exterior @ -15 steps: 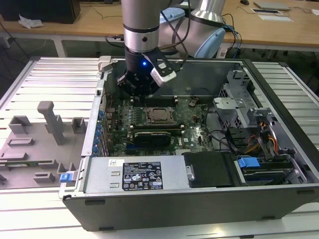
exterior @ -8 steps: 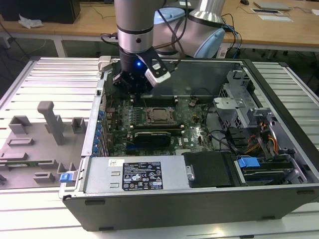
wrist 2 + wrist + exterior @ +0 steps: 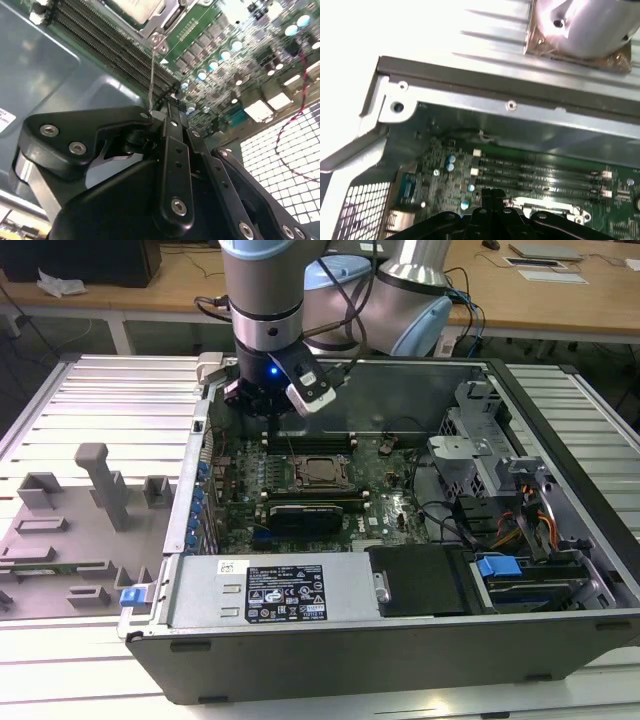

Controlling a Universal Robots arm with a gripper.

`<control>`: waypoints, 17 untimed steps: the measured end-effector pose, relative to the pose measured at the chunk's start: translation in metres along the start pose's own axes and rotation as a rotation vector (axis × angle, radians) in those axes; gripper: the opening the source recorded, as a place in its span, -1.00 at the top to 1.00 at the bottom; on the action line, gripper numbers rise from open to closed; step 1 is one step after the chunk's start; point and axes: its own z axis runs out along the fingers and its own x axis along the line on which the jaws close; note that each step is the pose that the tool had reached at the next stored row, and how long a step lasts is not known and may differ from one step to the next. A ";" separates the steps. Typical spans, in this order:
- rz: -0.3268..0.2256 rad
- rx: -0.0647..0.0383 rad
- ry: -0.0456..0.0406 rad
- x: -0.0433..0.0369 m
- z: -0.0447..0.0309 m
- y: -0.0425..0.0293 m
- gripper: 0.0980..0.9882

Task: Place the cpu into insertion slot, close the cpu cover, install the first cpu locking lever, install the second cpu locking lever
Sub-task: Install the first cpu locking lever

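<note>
In the exterior view the cpu (image 3: 320, 473) lies flat in the insertion slot (image 3: 299, 480) on the green board, with the silver cpu cover (image 3: 318, 458) lying down around it. In the second wrist view the cpu (image 3: 132, 7) and the cover's frame (image 3: 162, 22) show beyond the fingers. A thin wire locking lever (image 3: 151, 70) rises from the cover's corner to the fingertips. My gripper (image 3: 272, 425) (image 3: 170, 102) (image 3: 492, 197) hangs over the memory slots, at the exterior view's left of the socket. Its black fingers are shut together; whether they pinch the lever is unclear.
Long black memory slots (image 3: 540, 172) run beside the socket. A black card with a green edge (image 3: 310, 512) sits in front of it. The grey power supply (image 3: 270, 590), the drive cage (image 3: 470, 450) and the case walls (image 3: 510, 95) hem the board. Grey fixture blocks (image 3: 100, 490) stand outside the case.
</note>
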 end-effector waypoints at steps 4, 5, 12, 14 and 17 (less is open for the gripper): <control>0.000 0.000 -0.0001 -0.0005 0.0000 -0.0001 0.98; 0.000 0.000 -0.0002 -0.0016 0.0000 -0.0003 0.98; 0.000 0.000 -0.0001 -0.0291 0.0006 -0.0050 0.98; 0.000 -0.001 0.0000 -0.0375 0.0008 -0.0064 0.98; 0.000 0.000 0.0001 -0.0549 0.0012 -0.0094 0.98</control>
